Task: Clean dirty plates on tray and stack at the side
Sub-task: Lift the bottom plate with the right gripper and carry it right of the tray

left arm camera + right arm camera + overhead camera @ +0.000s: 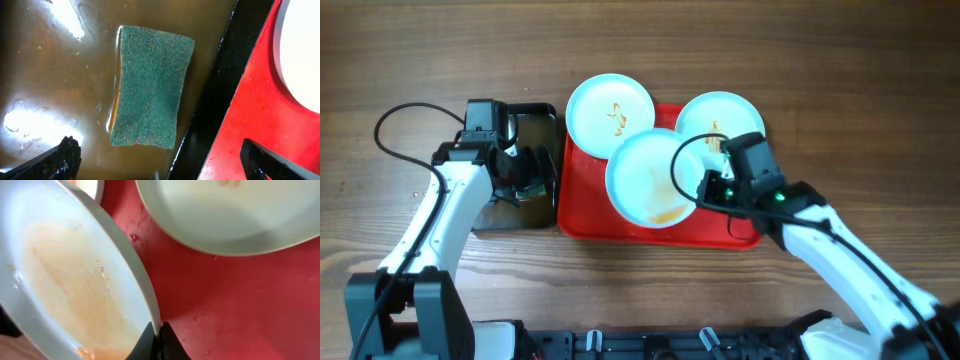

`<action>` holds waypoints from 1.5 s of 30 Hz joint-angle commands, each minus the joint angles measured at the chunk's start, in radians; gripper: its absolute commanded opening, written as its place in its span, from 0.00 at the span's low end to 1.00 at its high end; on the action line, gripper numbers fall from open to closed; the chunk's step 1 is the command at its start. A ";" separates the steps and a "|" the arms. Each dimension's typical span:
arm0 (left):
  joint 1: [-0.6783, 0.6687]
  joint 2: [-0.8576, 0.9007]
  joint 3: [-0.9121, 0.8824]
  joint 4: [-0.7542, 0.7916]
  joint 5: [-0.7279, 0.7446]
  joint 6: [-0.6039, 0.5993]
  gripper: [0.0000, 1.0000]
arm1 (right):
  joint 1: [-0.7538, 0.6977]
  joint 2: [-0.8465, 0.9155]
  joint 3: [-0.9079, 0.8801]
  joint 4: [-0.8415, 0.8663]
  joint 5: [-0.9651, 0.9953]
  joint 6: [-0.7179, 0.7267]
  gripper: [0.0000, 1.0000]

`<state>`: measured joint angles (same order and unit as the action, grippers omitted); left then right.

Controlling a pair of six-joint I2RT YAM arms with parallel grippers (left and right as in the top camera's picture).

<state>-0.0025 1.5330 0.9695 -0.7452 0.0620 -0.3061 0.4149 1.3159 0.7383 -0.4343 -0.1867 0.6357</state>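
Three pale plates sit on or over the red tray [588,215]. One plate [610,110] with a brown squiggle lies at the tray's far left corner. A second plate [725,115] lies at the far right. My right gripper [708,187] is shut on the rim of the third plate [645,175], held tilted above the tray; its centre shows a smeared brown film [65,295]. My left gripper [160,162] is open above a green sponge [150,87] lying in brown water in the black tray [510,215].
The black tray stands directly left of the red tray, its rim [215,85] touching it. Bare wooden table [820,60] surrounds both trays. Cables run along both arms.
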 commanded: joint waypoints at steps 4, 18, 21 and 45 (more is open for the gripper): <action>0.000 -0.008 -0.001 0.000 0.013 -0.017 1.00 | 0.003 -0.044 0.118 -0.226 0.293 -0.113 0.04; 0.000 -0.008 -0.001 0.000 0.013 -0.017 1.00 | 0.195 -0.043 0.222 -0.375 0.764 -0.136 0.04; 0.000 -0.008 -0.001 -0.001 0.013 -0.017 1.00 | 0.228 -0.043 0.225 -0.358 0.852 -0.191 0.04; 0.000 -0.008 -0.001 -0.001 0.013 -0.017 1.00 | 0.421 0.082 0.225 0.026 0.918 -0.363 0.04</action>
<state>-0.0025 1.5330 0.9695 -0.7483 0.0624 -0.3065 0.8898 1.3952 0.9455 -0.3706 0.9401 -0.0811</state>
